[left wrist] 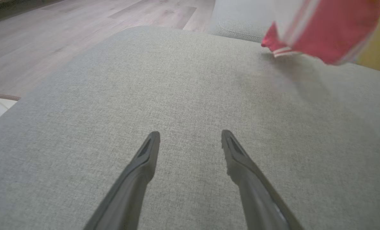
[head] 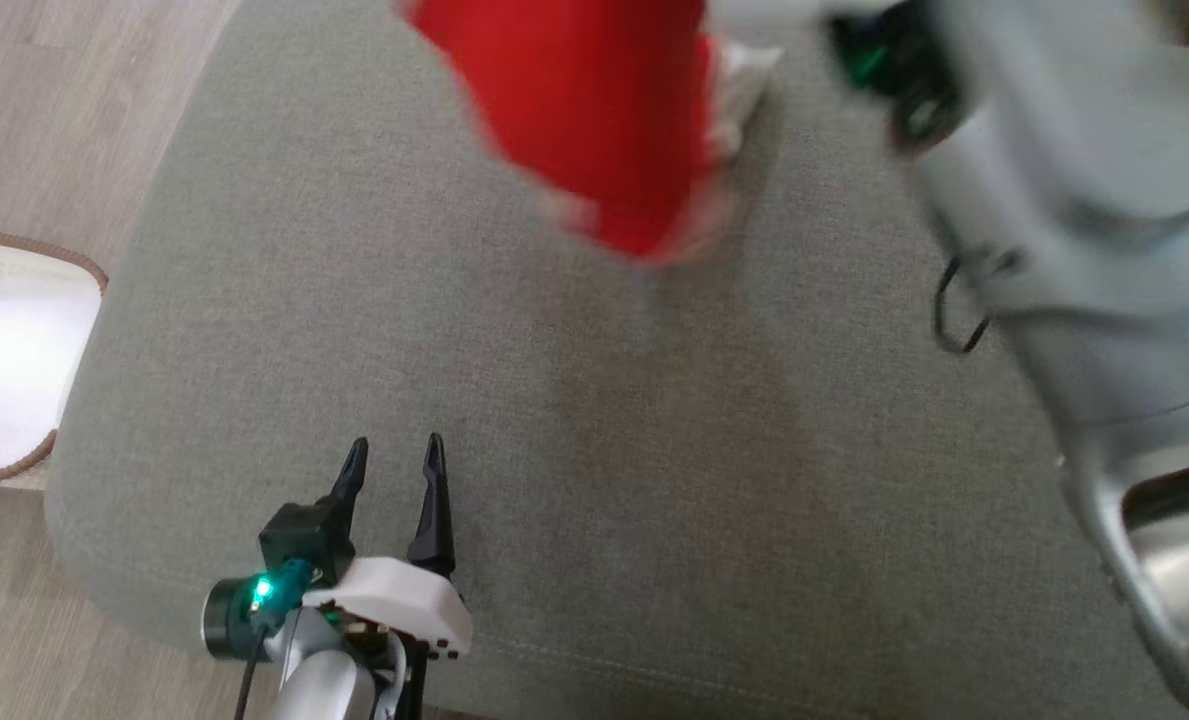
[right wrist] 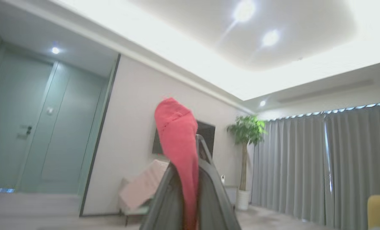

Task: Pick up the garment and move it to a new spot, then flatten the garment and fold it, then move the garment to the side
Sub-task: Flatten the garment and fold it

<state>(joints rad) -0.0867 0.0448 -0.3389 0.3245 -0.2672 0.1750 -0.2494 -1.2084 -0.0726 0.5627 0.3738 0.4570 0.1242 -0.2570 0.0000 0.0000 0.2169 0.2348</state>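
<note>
The garment (right wrist: 177, 134) is held between the closed right jaws (left jaws wide, empty) and could be shaken loose by swinging.

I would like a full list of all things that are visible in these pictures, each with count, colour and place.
cushion: one, grey, under both arms
garment: one, red and white, hanging above the cushion's far part
floor: one, pale wood, left of the cushion
curtains: grey, along the far wall
plant: one, green, beside the curtains
left gripper: one, dark fingers, open, over the cushion's near edge
right gripper: one, dark fingers, shut on the garment
</note>
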